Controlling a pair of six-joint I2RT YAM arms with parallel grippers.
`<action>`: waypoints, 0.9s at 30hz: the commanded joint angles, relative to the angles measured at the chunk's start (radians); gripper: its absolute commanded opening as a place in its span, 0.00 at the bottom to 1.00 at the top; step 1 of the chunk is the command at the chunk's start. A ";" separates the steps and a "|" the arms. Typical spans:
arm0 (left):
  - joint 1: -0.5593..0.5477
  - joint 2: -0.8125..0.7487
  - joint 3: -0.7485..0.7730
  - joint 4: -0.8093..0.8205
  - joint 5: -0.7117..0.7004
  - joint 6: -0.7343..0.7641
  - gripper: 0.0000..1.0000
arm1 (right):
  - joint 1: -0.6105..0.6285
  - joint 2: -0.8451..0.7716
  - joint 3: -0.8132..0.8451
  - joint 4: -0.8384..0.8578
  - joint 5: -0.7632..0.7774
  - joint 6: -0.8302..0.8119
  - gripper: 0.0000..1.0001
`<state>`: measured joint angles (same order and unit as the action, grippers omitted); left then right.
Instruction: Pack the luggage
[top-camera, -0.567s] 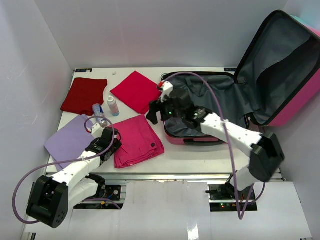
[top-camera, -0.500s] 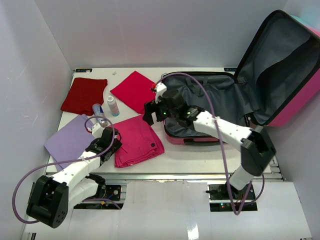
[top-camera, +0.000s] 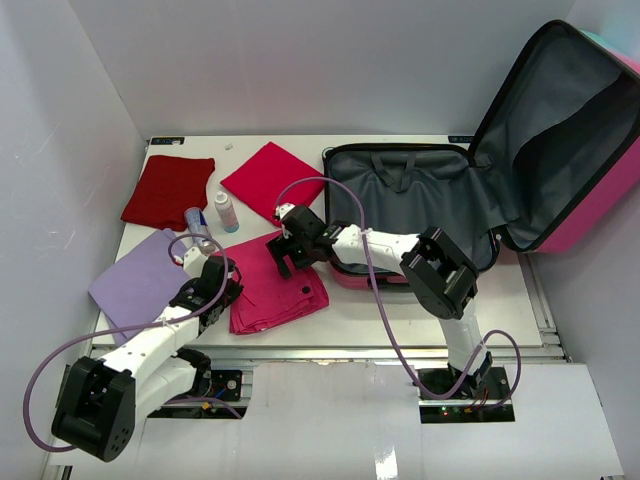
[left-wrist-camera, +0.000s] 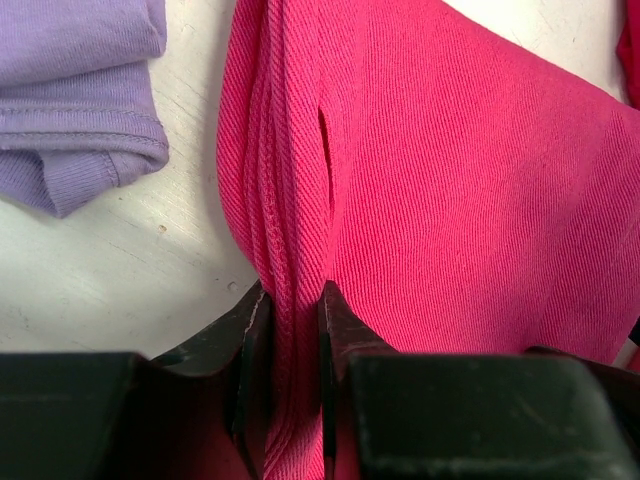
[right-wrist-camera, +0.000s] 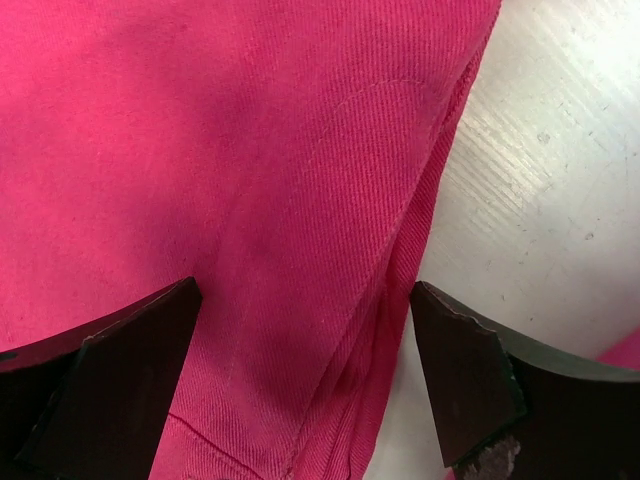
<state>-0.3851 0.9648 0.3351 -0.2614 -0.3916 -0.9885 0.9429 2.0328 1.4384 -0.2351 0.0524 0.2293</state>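
On the table (top-camera: 400, 300), the luggage (top-camera: 410, 195) is laid open far right. The pink cloth (top-camera: 290, 290) is clamped by the left gripper (left-wrist-camera: 292, 310); the right gripper (right-wrist-camera: 300, 340), spread over its far edge, should be closed on all layers.

Top view: bright, flat, diffuse light from overhead. White walls and desk (top-camera: 500, 295) evenly lit, no glare. Short soft shadows beneath both arms. Lid lining of the luggage (top-camera: 560, 130) reads dark.

Left wrist view: weave of pink cloth (left-wrist-camera: 450, 200) sharp. Left hand (left-wrist-camera: 292, 310) near black, soft-edged along the bottom.

Right wrist view: right hand (right-wrist-camera: 300, 340) throws a broad soft shadow on the cloth. Desk at right bright, faint sheen. Fingers (right-wrist-camera: 110, 380) slightly blurred.
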 joint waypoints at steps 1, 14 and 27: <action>0.006 -0.018 -0.012 -0.029 -0.010 -0.018 0.25 | -0.004 0.038 0.057 -0.055 0.027 0.027 0.93; 0.006 0.036 0.006 -0.048 -0.020 -0.043 0.60 | -0.006 0.098 -0.016 -0.013 -0.023 0.073 0.90; 0.006 0.059 -0.021 0.024 0.045 -0.030 0.00 | 0.018 0.069 -0.093 0.068 -0.102 0.087 0.47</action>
<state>-0.3817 0.9930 0.3383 -0.2501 -0.3912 -1.0280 0.9400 2.0598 1.3940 -0.1267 -0.0066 0.3075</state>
